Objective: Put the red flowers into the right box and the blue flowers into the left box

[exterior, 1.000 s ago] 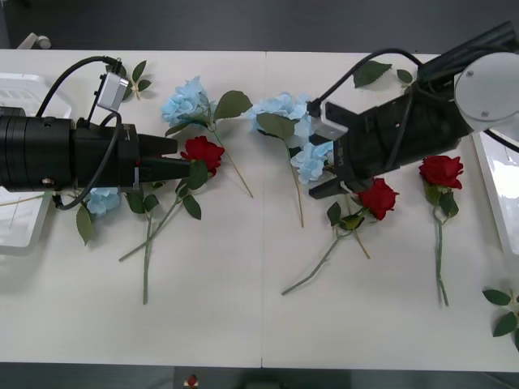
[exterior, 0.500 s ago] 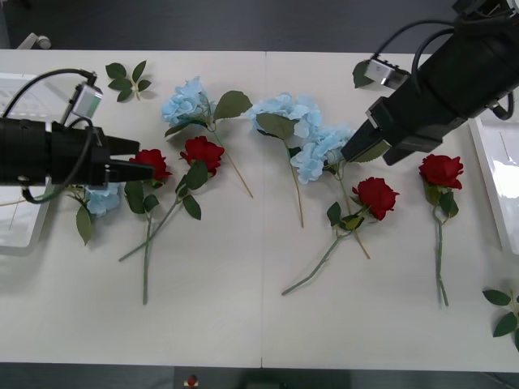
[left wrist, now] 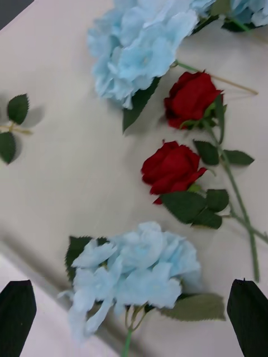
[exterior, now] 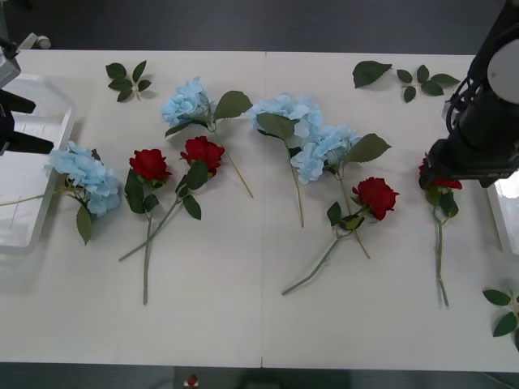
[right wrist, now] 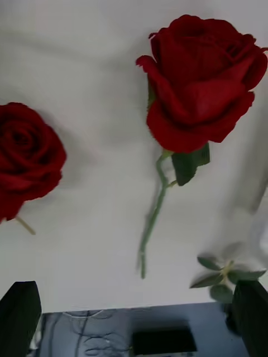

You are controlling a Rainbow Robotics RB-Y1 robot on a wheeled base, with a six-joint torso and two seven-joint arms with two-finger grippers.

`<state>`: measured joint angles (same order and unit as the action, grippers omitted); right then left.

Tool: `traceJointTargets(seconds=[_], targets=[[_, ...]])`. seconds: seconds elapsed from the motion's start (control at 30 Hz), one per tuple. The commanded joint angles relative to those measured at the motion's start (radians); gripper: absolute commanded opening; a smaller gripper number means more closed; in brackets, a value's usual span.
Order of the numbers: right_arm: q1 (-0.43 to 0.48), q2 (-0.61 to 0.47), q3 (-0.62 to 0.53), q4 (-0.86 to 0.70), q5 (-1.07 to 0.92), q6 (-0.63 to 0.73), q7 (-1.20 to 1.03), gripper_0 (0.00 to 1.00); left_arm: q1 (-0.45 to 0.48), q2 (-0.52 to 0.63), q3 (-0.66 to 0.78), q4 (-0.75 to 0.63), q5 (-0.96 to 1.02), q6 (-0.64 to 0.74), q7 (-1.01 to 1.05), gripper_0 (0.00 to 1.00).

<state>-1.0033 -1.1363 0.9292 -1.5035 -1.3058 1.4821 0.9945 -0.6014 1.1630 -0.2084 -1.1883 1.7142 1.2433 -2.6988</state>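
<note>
Several red flowers lie on the white table: two roses (exterior: 150, 164) (exterior: 203, 151) left of centre, one (exterior: 375, 197) right of centre, and one (exterior: 439, 180) half under my right arm (exterior: 478, 121). Blue flowers lie at the left (exterior: 81, 174), at the back (exterior: 186, 101) and in the middle (exterior: 324, 150). My right gripper (right wrist: 137, 287) hangs open above that right-hand rose (right wrist: 201, 83). My left gripper (exterior: 28, 126) is open over the left box (exterior: 24, 235), with the nearest blue flower (left wrist: 134, 273) just ahead of it. The right box (exterior: 504, 215) shows at the table's right edge.
Loose green leaf sprigs lie at the back left (exterior: 126, 79), the back right (exterior: 405, 74) and the front right corner (exterior: 507, 312). The long stems (exterior: 320, 261) trail toward the front of the table. The front strip of the table is bare.
Both arms have pulled back from the middle, the left arm to the left and the right arm to the right. The flowers they covered now show. Neither gripper holds anything.
</note>
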Motion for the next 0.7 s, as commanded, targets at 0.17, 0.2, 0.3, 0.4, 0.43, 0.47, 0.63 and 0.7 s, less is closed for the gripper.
traceJointTargets(seconds=[0.17, 0.2, 0.3, 0.4, 0.43, 0.47, 0.63, 0.7], targets=[[0.170, -0.031, -0.084, 0.000, 0.126, -0.174, 0.082, 1.00, -0.009, -0.011, -0.005, 0.104, -0.137, -0.001, -0.006, 1.00], [0.187, -0.031, -0.086, 0.005, 0.135, -0.217, 0.088, 1.00, -0.009, -0.017, -0.005, 0.116, -0.162, -0.007, -0.006, 1.00], [0.215, -0.030, -0.086, 0.023, 0.152, -0.283, 0.095, 1.00, 0.000, -0.022, -0.005, 0.116, -0.205, -0.038, -0.006, 1.00], [0.227, -0.016, -0.086, 0.054, 0.184, -0.327, 0.096, 1.00, 0.017, -0.028, -0.005, 0.095, -0.242, -0.071, -0.006, 1.00], [0.227, 0.000, -0.086, 0.075, 0.207, -0.341, 0.098, 1.00, 0.031, -0.031, -0.005, 0.081, -0.252, -0.090, -0.006, 1.00], [0.227, 0.010, -0.086, 0.091, 0.223, -0.349, 0.099, 1.00, 0.043, -0.032, -0.005, 0.067, -0.262, -0.105, -0.006, 1.00], [0.229, 0.062, -0.086, 0.175, 0.264, -0.385, 0.108, 1.00, 0.111, -0.056, -0.005, -0.008, -0.312, -0.189, -0.006, 1.00], [0.229, 0.067, -0.084, 0.193, 0.263, -0.388, 0.118, 1.00, 0.126, -0.069, -0.005, -0.008, -0.318, -0.199, -0.006, 1.00]])
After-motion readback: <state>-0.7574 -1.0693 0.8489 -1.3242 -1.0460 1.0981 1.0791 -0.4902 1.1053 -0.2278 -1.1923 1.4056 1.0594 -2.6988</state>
